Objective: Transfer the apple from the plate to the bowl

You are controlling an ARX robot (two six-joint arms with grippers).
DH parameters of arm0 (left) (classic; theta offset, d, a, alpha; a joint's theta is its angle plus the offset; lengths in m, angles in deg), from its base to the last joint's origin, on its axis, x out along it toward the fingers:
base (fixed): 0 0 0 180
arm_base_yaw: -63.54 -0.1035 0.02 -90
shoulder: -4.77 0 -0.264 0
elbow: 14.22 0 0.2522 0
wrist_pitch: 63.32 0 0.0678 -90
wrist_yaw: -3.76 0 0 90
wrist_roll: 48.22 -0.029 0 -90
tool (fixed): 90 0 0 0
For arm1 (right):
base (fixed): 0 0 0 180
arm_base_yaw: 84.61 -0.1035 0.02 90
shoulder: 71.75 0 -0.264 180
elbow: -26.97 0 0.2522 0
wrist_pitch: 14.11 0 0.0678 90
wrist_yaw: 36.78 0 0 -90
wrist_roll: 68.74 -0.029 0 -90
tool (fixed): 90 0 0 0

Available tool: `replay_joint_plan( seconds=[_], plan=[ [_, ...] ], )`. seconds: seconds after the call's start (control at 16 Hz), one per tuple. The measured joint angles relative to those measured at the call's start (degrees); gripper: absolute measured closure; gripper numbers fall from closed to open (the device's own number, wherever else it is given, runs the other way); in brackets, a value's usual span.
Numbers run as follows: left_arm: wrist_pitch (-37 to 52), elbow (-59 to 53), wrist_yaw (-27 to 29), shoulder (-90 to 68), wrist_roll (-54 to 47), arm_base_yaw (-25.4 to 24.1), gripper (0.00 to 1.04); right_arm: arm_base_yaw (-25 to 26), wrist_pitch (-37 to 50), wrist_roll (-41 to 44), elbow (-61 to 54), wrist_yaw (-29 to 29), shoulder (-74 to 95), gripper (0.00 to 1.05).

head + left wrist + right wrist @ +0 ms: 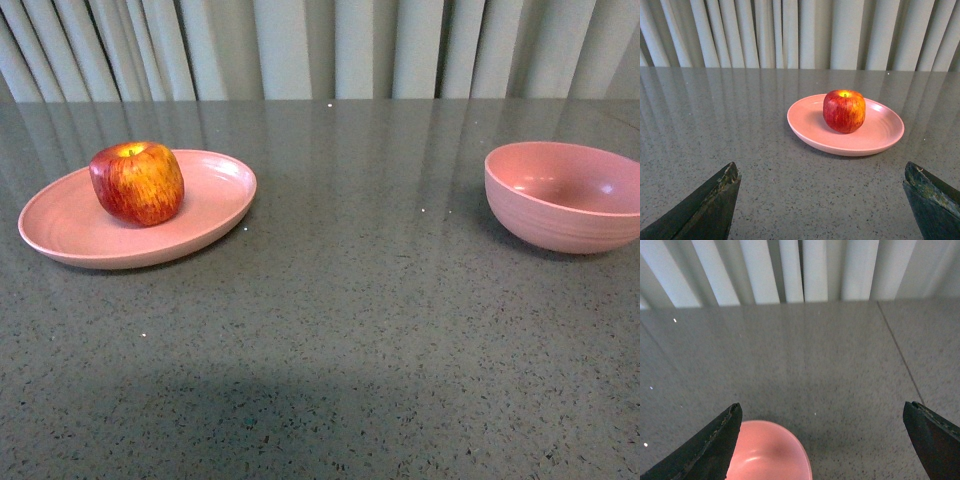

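On the left of the grey speckled table (pixel 350 330), as my front camera shows it, the apple (pixel 137 183) sits on the plate (pixel 225 190). Its stem dimple faces up, and it lies at about the plate's middle, touching nothing else. Well apart from it, at the right edge of the same view, the bowl (pixel 565 215) stands upright with its pink inside bare. Pale pleated curtains (pixel 320 45) close the scene behind the table's far edge. Through the left wrist camera I see the left gripper (pixel 821 170) with its two dark fingers (pixel 715 200) spread wide, clasping nothing, with only bare tabletop between them. The apple and plate lie beyond the fingertips, clear of both. Through the right wrist camera the right gripper (pixel 822 407) is likewise spread wide and holds nothing. Part of the bowl's rim and inner wall shows just beside one finger, seen from above — I cannot tell whether finger and rim touch. A thin seam crosses the tabletop in that view — it runs from the far edge toward the other finger.
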Motion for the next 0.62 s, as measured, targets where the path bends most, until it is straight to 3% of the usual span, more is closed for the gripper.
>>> replay_joint_plan(
  seconds=[0.25, 0.62],
  plan=[
    [0.00, 0.00, 0.00, 0.00, 0.00, 0.00, 0.07, -0.33, -8.00, 0.37, 7.89, 0.57, 13.90, 0.07],
    [0.00, 0.00, 0.00, 0.00, 0.00, 0.00, 0.07, -0.31, -10.19, -0.81, 7.96, -0.15, 18.25, 0.07]
  ],
)
